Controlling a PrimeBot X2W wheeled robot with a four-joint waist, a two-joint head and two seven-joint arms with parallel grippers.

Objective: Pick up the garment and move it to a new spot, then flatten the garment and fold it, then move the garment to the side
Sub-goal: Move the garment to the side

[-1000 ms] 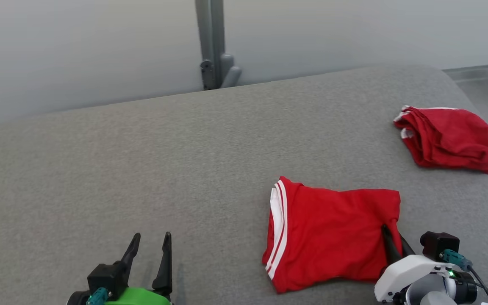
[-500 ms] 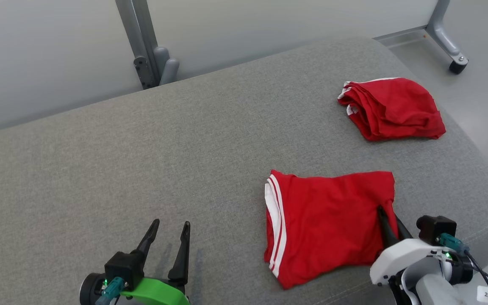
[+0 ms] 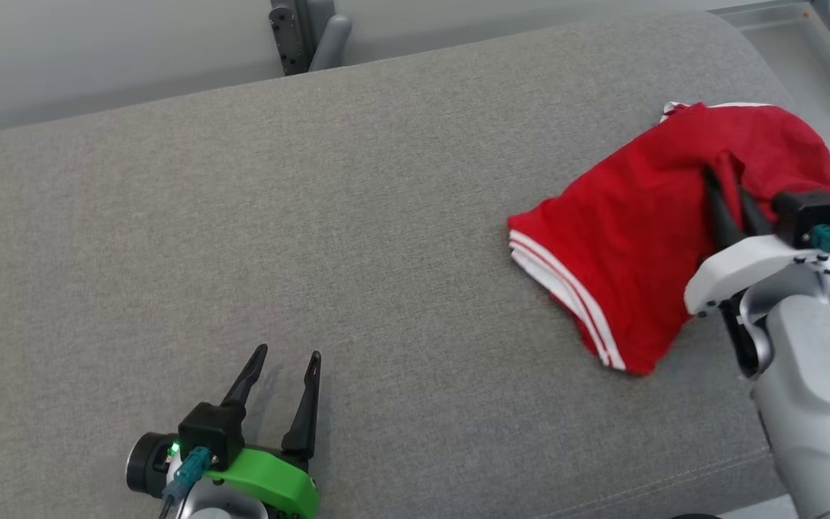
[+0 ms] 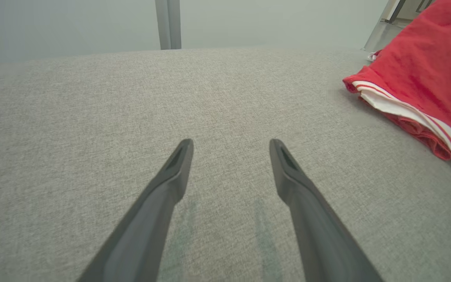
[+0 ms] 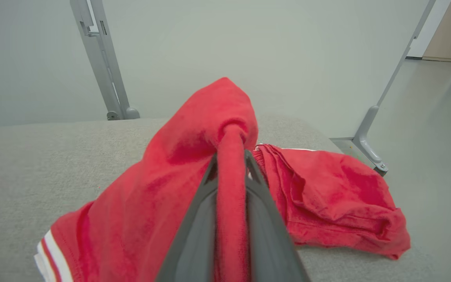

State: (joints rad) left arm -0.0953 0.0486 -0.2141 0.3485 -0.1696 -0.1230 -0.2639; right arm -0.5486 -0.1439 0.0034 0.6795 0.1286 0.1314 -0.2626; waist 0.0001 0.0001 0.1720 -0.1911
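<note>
head view, looking down on a grey padded surface (image 3: 314,216). the right gripper (image 3: 725,180), far right, is nearly closed w/ a bunched fold of the red garment (image 3: 617,252) pinched btwn its fingers. that edge is lifted, while the end w/ the white-striped hem droops down to the surface on the left. just behind lies a second red garment (image 5: 327,196), crumpled near the surface's right edge. from the head view the two reds merge, so it's unclear whether they touch. the left gripper (image 3: 288,352), bottom left, is spread wide and holds nothing, over bare surface, well apart from the garment.
</note>
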